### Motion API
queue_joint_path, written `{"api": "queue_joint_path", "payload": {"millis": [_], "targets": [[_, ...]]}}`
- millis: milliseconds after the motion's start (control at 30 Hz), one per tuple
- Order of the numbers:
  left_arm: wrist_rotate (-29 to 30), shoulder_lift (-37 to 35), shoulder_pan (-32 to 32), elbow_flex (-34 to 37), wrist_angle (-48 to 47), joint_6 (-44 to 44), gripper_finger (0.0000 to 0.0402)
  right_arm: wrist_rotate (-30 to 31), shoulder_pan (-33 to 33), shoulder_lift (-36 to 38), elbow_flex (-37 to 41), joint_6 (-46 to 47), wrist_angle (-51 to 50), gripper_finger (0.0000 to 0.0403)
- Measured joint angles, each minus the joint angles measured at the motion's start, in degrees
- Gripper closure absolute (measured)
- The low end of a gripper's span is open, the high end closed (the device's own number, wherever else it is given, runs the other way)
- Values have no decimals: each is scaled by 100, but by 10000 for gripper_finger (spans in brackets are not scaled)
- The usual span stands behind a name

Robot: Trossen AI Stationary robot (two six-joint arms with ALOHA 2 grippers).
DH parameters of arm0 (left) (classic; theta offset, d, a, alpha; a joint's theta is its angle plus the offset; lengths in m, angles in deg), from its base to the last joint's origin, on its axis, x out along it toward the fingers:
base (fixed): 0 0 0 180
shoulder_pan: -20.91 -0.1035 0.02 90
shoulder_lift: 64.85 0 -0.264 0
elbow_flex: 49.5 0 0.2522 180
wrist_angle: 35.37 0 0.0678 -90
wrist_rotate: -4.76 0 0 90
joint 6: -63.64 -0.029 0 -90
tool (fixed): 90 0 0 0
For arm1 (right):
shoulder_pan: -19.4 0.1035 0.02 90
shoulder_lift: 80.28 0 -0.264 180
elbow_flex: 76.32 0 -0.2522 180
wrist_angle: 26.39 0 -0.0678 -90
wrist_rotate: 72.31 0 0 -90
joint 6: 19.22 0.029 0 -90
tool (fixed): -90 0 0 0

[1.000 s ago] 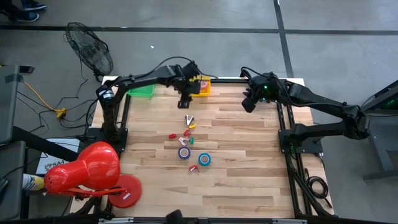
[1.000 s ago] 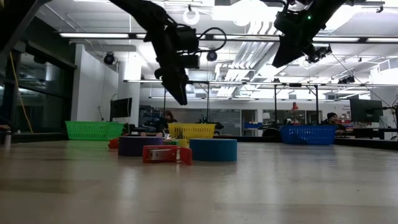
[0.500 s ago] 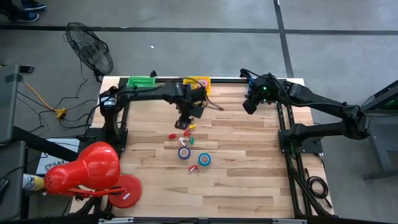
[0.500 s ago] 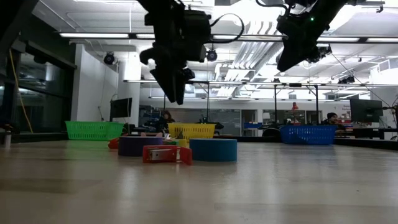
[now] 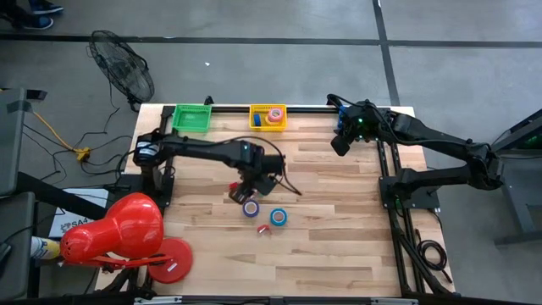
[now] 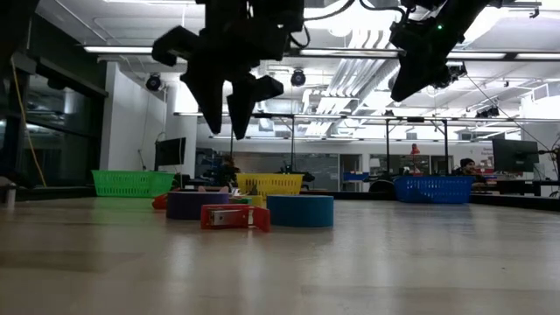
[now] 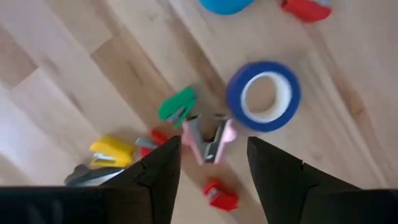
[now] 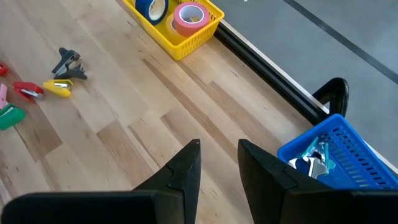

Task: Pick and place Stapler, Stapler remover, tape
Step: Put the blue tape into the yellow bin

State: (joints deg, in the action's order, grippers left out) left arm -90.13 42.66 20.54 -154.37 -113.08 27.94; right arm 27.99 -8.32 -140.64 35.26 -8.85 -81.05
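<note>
Over the middle of the table (image 5: pixel 339 246) you have the left gripper (image 7: pixel 211 158) hanging above the scatter of small pieces, its fingers spread apart with nothing between them; through the gap your left wrist view shows a pink stapler remover (image 7: pixel 210 138) lying on the wood, a green piece (image 7: pixel 177 106) just beside it, a yellow piece (image 7: pixel 112 149) farther off, and small red pieces (image 7: pixel 221 194) near it; a blue-purple roll of tape (image 7: pixel 263 96) lies just beside the pink remover, and a lighter blue roll (image 5: pixel 279 217) lies near that one. At the far edge you can see the yellow basket (image 8: pixel 186 38) holding a pink roll (image 8: pixel 189 17) and a blue roll (image 8: pixel 151 7), with a green basket (image 5: pixel 191 118) along the same edge. Your right gripper (image 8: pixel 217 163) waits raised near the far right corner, its fingers a narrow gap apart and empty, by the blue basket (image 8: pixel 336 152).
</note>
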Motion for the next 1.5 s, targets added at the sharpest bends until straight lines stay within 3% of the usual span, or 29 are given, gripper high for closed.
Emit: {"api": "queue_joint_path", "payload": {"millis": [267, 533, 733, 1167, 1500], "targets": [[460, 0, 635, 76, 78, 673, 220, -109, 0, 0, 0, 17, -2, 304], [529, 2, 1076, 856, 445, 1258, 220, -760, 122, 0, 0, 44, -329, 304], [414, 2, 1172, 1206, 1103, 1506, 220, -380, 699, 0, 2, 420, -645, 304], [202, 2, 1168, 1543, 1503, 1660, 220, 589, 1938, 0, 2, 1685, -982, 304], [269, 2, 1168, 1844, 1748, 1690, 220, 788, 2402, 0, 2, 2246, -992, 304]]}}
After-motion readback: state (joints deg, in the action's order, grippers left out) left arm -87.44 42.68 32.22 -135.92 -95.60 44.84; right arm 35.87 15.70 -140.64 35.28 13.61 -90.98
